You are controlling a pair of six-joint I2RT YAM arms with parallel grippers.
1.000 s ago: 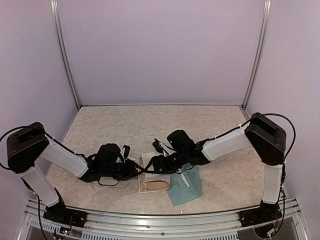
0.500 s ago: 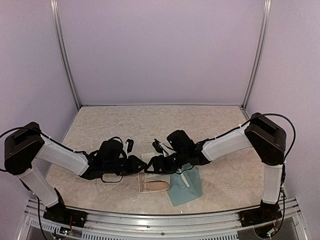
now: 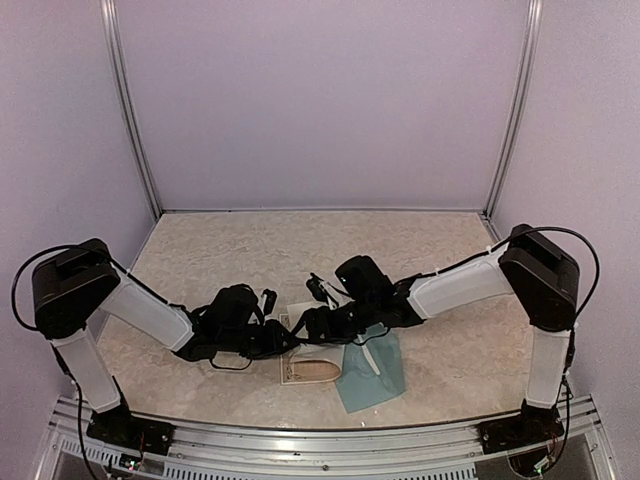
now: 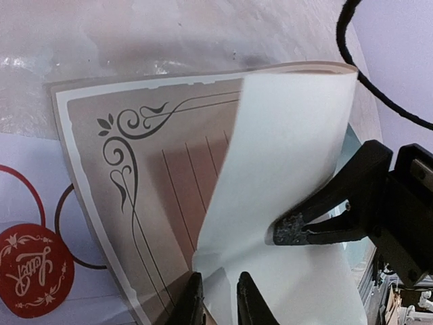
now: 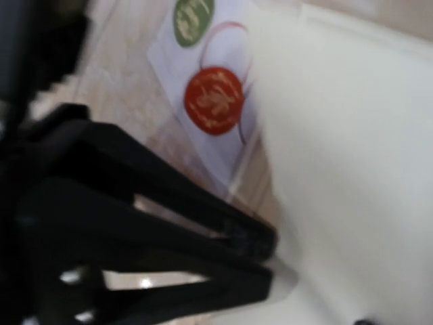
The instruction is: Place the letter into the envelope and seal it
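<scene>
The letter, cream with a brown ornamented face and a white back, lies partly folded over near the table's front. The teal envelope lies flat just right of it, partly under the right arm. My left gripper is shut on a lower corner of the white fold. My right gripper is shut on the fold's right edge. In the blurred right wrist view the left gripper's fingers pinch the white sheet.
A white card with round stickers lies under and left of the letter, with a red sticker and a green one. Purple walls enclose the table on three sides. A metal rail runs along the front.
My left arm has moved right and its gripper has closed in on the letter's near corner. The right gripper has stayed on the letter's fold. Letter and envelope have not shifted.
</scene>
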